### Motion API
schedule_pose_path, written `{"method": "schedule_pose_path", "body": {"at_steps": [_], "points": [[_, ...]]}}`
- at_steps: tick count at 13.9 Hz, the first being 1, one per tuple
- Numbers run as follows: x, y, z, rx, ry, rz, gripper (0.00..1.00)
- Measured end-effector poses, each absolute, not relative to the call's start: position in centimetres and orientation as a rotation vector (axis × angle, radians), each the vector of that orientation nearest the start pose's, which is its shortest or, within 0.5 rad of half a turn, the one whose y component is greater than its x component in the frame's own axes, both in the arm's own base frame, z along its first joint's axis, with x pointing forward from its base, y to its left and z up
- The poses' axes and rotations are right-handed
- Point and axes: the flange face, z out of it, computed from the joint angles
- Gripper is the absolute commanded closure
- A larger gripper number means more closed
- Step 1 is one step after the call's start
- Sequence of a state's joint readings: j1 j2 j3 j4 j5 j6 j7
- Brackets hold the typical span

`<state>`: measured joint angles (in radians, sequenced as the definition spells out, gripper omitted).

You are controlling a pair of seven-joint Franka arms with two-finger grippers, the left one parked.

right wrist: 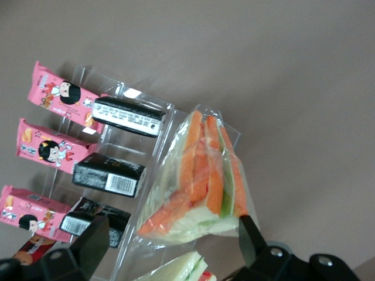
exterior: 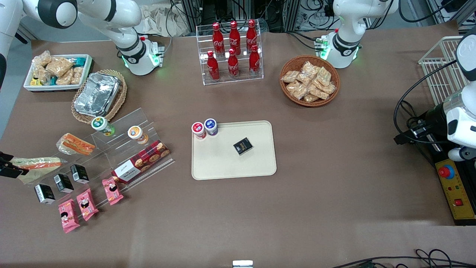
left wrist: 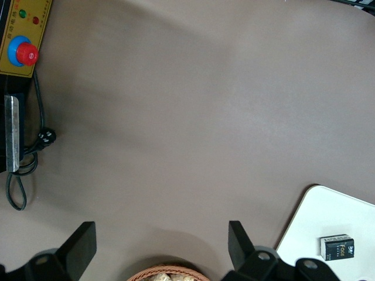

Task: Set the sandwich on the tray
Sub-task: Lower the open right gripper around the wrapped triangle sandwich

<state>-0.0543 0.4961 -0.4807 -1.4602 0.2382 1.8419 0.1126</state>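
Observation:
The sandwich (exterior: 37,163) is a clear-wrapped wedge of pale bread with an orange stripe, lying on the acrylic display stand at the working arm's end of the table. In the right wrist view the sandwich (right wrist: 202,181) has its broad end between my fingers. My gripper (right wrist: 173,225) is open, with the fingers (right wrist: 249,234) wide apart and not pressing the wrap. In the front view only the gripper's black tip (exterior: 9,168) shows at the frame edge, beside the sandwich. The cream tray (exterior: 223,167) lies mid-table; its corner also shows in the left wrist view (left wrist: 316,211).
A chunkier wrapped sandwich (exterior: 76,144) lies farther from the front camera on the same stand (exterior: 148,123). Black boxes (exterior: 63,182), pink packets (exterior: 87,204), a cookie box (exterior: 141,160) and two cups are on the stand. The tray holds a black box (exterior: 243,146) and two cups (exterior: 204,128).

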Motion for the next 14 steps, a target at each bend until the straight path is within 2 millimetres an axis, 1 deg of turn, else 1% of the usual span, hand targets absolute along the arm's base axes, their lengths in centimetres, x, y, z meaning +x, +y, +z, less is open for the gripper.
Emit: {"method": "schedule_pose_path", "body": {"at_steps": [4, 7, 14], "points": [[62.0, -28.8, 41.4, -2.928, 1.063, 0.085, 0.02], [62.0, -29.0, 41.7, -2.919, 1.074, 0.075, 0.02], [62.1, -28.8, 44.5, -2.903, 1.081, -0.001, 0.02]]}}
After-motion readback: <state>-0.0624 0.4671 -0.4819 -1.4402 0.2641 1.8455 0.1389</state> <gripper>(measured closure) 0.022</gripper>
